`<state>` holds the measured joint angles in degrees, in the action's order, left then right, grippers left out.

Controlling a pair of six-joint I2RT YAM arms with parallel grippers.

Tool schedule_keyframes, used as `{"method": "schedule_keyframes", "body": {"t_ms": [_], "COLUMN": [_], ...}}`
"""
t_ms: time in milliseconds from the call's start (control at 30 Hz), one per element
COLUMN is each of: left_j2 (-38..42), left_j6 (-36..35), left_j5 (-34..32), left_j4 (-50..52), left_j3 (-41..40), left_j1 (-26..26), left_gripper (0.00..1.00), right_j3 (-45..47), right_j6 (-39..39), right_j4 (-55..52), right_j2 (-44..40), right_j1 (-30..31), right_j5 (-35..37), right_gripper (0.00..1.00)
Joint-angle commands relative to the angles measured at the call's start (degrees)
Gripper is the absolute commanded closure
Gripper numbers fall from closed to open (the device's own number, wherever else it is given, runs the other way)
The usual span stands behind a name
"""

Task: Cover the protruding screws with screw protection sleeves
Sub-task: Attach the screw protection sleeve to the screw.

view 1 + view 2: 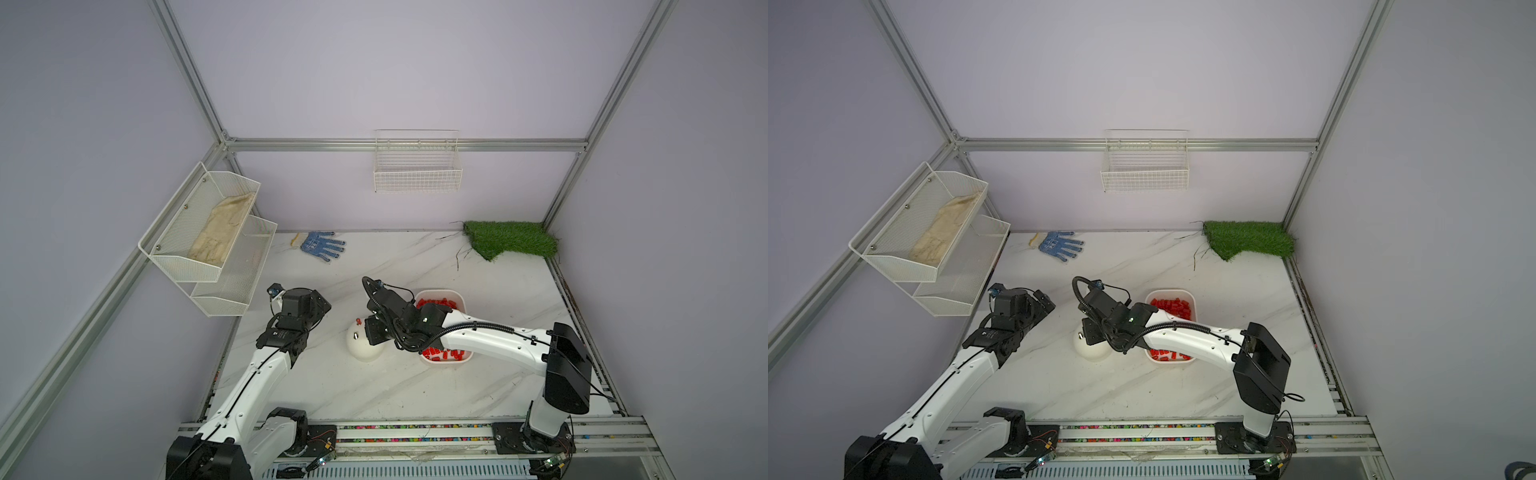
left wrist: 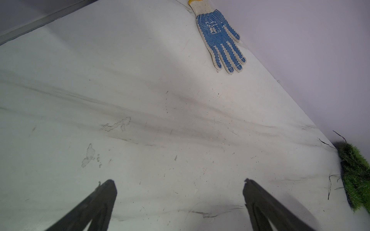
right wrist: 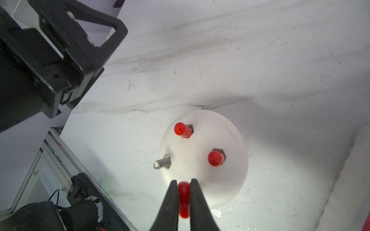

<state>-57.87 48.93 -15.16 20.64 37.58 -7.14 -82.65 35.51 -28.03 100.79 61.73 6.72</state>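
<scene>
A white dome (image 3: 204, 160) stands on the marble table, seen in both top views (image 1: 365, 347) (image 1: 1094, 351). In the right wrist view two of its protruding screws wear red sleeves (image 3: 182, 130) (image 3: 215, 158). One screw (image 3: 161, 163) is a bare silver stud. My right gripper (image 3: 184, 183) is shut on a red screw protection sleeve (image 3: 184, 197), just above the dome's edge. What lies under that sleeve is hidden. My left gripper (image 2: 179, 183) hangs open and empty over bare table, left of the dome (image 1: 318, 305). Several loose sleeves (image 1: 440, 301) fill a white tray (image 1: 462, 300).
A blue dotted glove (image 1: 322, 246) lies near the back wall, also in the left wrist view (image 2: 220, 40). A patch of green turf (image 1: 509, 239) sits in the back right corner. White mesh shelves (image 1: 208, 237) hang at left and a wire basket (image 1: 417, 166) on the back wall.
</scene>
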Motion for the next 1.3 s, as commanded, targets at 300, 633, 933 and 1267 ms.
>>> {"method": "schedule_keyframes", "body": {"t_ms": [300, 633, 933, 1267], "left_j2": [1.09, 1.24, 0.92, 1.24], "left_j6": [-0.01, 0.03, 0.18, 0.05], "left_j5": [-0.34, -0.34, -0.22, -0.4], "left_j4": [-1.04, -1.13, -1.38, -1.4], "left_j3": [-1.91, -2.08, -2.08, -2.31], "left_j1": [0.41, 0.37, 0.37, 0.36], "left_gripper": [0.0, 0.0, 0.0, 0.0], "right_j3": [-1.52, -1.32, -2.2, -1.71], "right_j6": [-0.44, -0.67, -1.32, -0.97], "right_j4": [1.04, 1.03, 2.98, 3.31], "right_j2": [1.95, 1.41, 1.7, 1.95], "right_j1": [0.4, 0.4, 0.29, 0.31], "right_j5": [0.75, 1.5, 2.17, 1.48], "right_gripper": [0.86, 0.86, 0.86, 0.86]}}
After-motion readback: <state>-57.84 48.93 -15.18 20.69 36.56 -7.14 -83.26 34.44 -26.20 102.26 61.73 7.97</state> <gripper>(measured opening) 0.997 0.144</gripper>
